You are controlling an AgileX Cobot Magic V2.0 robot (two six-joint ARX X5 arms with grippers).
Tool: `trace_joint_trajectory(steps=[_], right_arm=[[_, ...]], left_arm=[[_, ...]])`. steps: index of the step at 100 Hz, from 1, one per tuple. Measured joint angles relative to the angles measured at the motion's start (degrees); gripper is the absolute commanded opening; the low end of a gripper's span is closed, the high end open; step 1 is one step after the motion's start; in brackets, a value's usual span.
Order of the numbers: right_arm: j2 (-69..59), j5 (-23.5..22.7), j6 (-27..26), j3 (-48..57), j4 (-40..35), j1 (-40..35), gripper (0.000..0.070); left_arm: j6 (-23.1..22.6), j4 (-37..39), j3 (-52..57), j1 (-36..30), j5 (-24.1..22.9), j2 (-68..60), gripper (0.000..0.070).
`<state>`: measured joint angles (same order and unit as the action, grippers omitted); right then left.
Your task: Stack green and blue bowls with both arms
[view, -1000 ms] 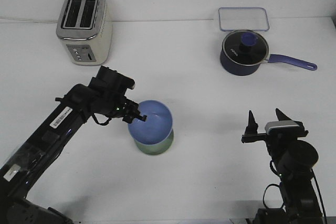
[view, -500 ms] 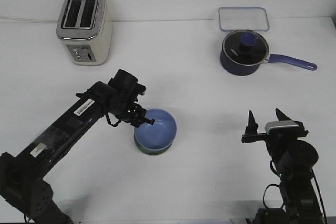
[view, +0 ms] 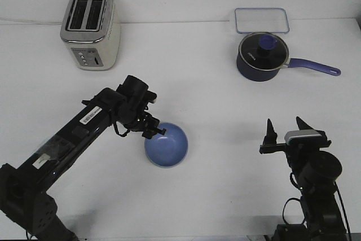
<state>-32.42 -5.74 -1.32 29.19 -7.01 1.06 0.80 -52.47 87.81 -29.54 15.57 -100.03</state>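
Single high front view over table [view: 225, 111]

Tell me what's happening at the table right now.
The left arm's end effector is at the far-left rim of the blue bowl, which sits mid-table; whether it grips the rim can't be told. No green bowl shows here; it may be hidden under the blue one. The right end effector is open and idle, well off to the right. The toaster and lidded saucepan stand at the back.

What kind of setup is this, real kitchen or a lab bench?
Likely a lab tabletop staged with kitchenware: a plain white table, two black arms, and a few spaced-out props, namely a toaster, a lidded navy saucepan and a blue bowl.
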Motion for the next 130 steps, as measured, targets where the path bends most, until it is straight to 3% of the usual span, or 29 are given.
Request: trace_joint_trajectory(steps=[11,38,68,97,117,130], right_arm=[[0.00,0.00,0.00,0.00,0.02,0.00,0.0564],[0.00,0.00,0.00,0.00,0.02,0.00,0.0564],[0.00,0.00,0.00,0.00,0.00,0.00,0.0564],[0.00,0.00,0.00,0.00,0.04,0.00,0.0564],[0.00,0.00,0.00,0.00,0.07,0.00,0.0564],[0.00,0.00,0.00,0.00,0.09,0.00,0.0564]], left_arm=[[-0.04,-0.07,0.00,-0.02,0.02,0.00,0.0429],[-0.90,0.04,0.00,0.66,0.07,0.33,0.0429],[-1.18,4.52,-0.02,8.85,0.00,11.13,0.0430],[-1.25,5.03,-0.02,18.45,-5.64,23.61,0.0430],[-1.22,6.91,-1.07,20.31,-5.88,32.39,0.0430],[-0.63,10.60,-6.91,20.31,-9.31,39.56,0.0430]])
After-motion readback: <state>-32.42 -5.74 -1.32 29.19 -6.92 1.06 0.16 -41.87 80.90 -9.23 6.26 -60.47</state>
